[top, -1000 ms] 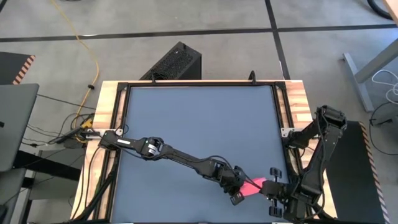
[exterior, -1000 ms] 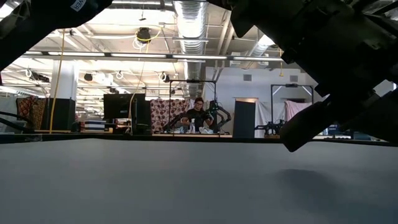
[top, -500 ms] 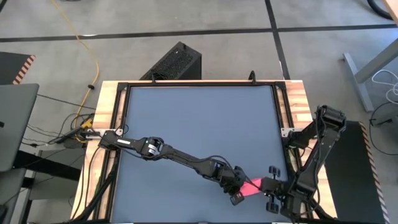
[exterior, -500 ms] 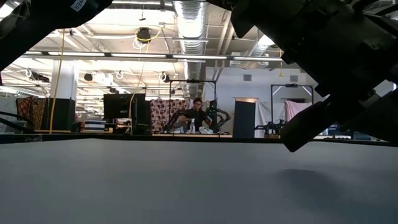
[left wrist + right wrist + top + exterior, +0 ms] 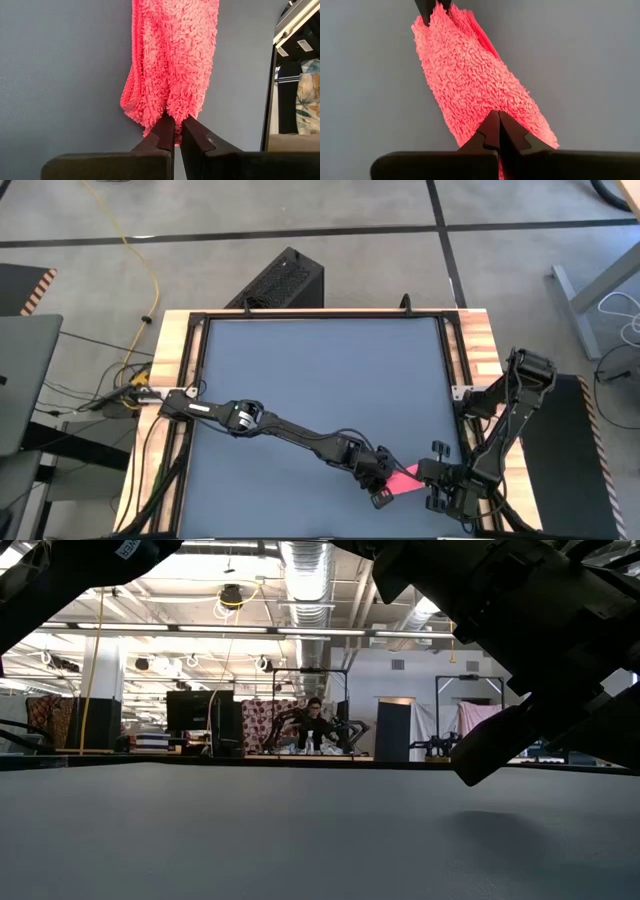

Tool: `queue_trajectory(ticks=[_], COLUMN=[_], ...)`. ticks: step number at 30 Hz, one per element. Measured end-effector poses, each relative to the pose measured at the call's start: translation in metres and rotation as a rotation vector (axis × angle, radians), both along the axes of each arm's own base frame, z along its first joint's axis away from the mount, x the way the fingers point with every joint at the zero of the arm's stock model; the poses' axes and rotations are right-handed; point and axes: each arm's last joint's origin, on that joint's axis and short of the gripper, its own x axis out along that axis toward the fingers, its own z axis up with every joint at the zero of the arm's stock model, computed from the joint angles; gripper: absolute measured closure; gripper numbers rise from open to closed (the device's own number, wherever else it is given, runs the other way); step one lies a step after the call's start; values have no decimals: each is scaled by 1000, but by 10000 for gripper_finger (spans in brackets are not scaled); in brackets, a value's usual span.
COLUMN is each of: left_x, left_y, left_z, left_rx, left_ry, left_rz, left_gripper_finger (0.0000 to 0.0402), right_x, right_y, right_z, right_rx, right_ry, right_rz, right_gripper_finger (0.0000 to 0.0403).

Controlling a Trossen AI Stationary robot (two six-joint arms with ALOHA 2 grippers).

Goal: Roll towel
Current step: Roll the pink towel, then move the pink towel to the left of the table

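The pink towel (image 5: pixel 405 476) is gathered into a narrow, thick strip near the table's near right corner. It stretches between my two grippers. My left gripper (image 5: pixel 383 480) is shut on the strip's left end (image 5: pixel 172 60). My right gripper (image 5: pixel 425 478) is shut on its right end (image 5: pixel 470 85). In the right wrist view the left gripper's fingertips (image 5: pixel 431 6) show at the strip's far end. I cannot tell whether the strip rests on the tabletop or hangs just above it. The low view does not show the towel. My left gripper pinches the strip's left end (image 5: pixel 176 112) between its two fingers, several bunched layers. The fingers slant down from the table's left and lie along the strip. My right gripper pinches the strip's opposite end (image 5: pixel 490 107) between its two fingers, at the thick gathered edge. The fingers slant steeply down from the table's right side and lie along the strip.
The dark grey tabletop (image 5: pixel 320 380) lies open toward the far and left sides. The wooden border (image 5: pixel 480 360) and black frame run close on the right, and the near edge is just behind the grippers. A black box (image 5: pixel 285 280) stands on the floor beyond the far edge.
My right arm has sunk toward the table, its gripper still shut on the towel's right end and a little closer to the left gripper. The towel strip stays between the two grippers.
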Motion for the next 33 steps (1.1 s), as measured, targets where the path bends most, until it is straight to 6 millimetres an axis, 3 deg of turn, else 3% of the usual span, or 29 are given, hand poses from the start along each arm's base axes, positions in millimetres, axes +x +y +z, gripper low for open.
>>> queue_trajectory(ticks=[16,23,28,33], left_x=[0,-2,-3,-3], left_y=[1,3,1,-2], left_z=[9,40,48,52], left_rx=[28,85,89,55], left_ry=[-31,-128,-173,-182], left_rz=[27,-30,-140,-171], left_gripper_finger=[395,394,367,308], right_x=[-4,-4,-3,-3], right_y=[0,-1,-1,-1], right_z=[-10,-10,-10,-10], right_rx=[54,47,54,57], right_ry=[29,39,44,49], right_rz=[21,21,19,14], right_gripper_finger=[386,384,360,340])
